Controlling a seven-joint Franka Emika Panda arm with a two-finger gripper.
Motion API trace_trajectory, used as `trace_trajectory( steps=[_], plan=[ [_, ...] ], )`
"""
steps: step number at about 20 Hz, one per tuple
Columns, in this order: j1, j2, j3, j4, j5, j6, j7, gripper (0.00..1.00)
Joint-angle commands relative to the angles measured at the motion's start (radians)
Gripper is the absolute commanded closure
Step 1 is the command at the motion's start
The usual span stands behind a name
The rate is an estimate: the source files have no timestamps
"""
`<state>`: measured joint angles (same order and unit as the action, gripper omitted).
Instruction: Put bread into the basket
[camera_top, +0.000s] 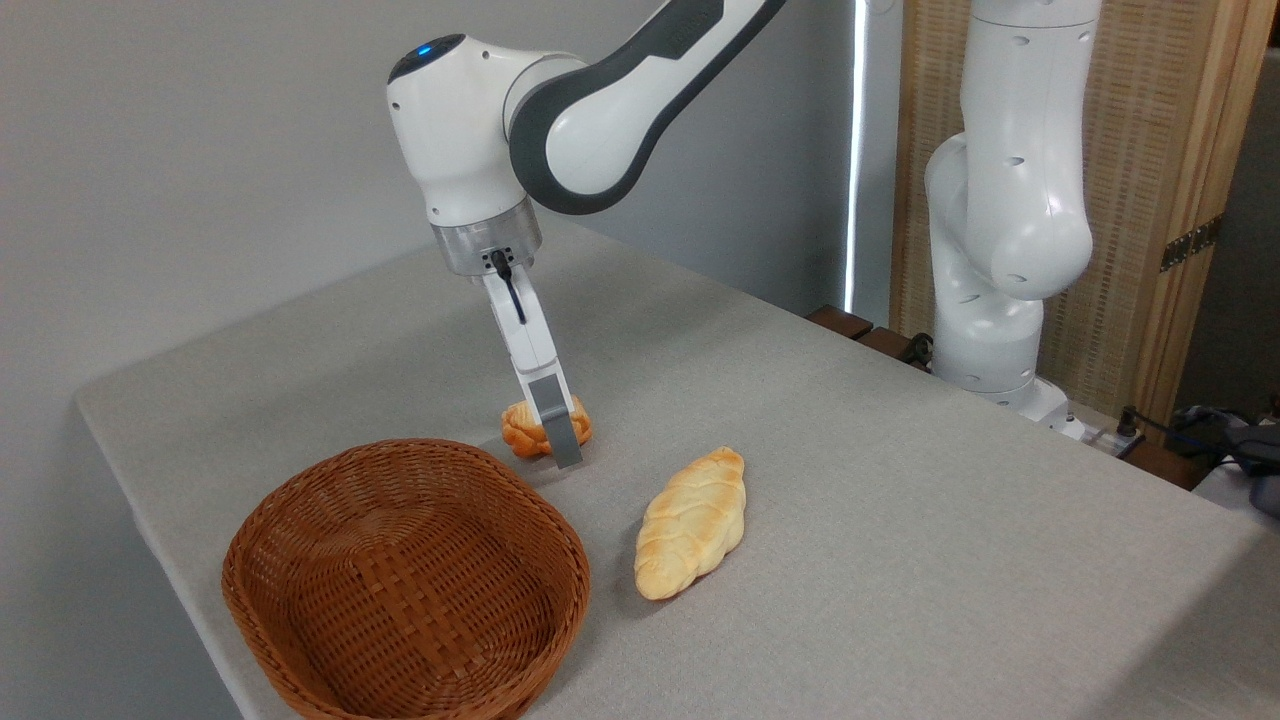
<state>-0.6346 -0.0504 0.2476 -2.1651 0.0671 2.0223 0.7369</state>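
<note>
gripper (556, 432): mine, down at bun; can't tell if pinching, far finger hidden
bun (527, 429): on worktop (900, 520), just behind basket (300, 530)
loaf (692, 522): right of basket, apart

Hidden and cut off — bun, gripper, basket

The near finger (556, 425) covers the middle of the bread (520, 432), so the far finger and any grip cannot be told. The basket (300, 520) is cropped at 6 o'clock by the bottom edge — the arm (640, 90) runs off at 12 o'clock.
</note>
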Motion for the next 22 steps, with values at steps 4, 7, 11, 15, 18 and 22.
trace_trajectory(
  steps=[4,7,11,15,18,22],
  plan=[
    [-0.005,0.001,0.007,-0.004,0.023,0.026,-0.004,0.57],
    [-0.005,-0.002,0.007,-0.004,0.023,0.024,-0.004,0.57],
    [-0.005,-0.017,0.007,-0.002,0.023,0.012,-0.007,0.57],
    [-0.005,-0.042,0.007,-0.001,0.023,-0.019,-0.007,0.59],
    [-0.005,-0.068,-0.013,0.002,0.023,-0.039,-0.010,0.58],
    [-0.005,-0.104,-0.013,0.027,0.019,-0.045,-0.014,0.58]
  ],
)
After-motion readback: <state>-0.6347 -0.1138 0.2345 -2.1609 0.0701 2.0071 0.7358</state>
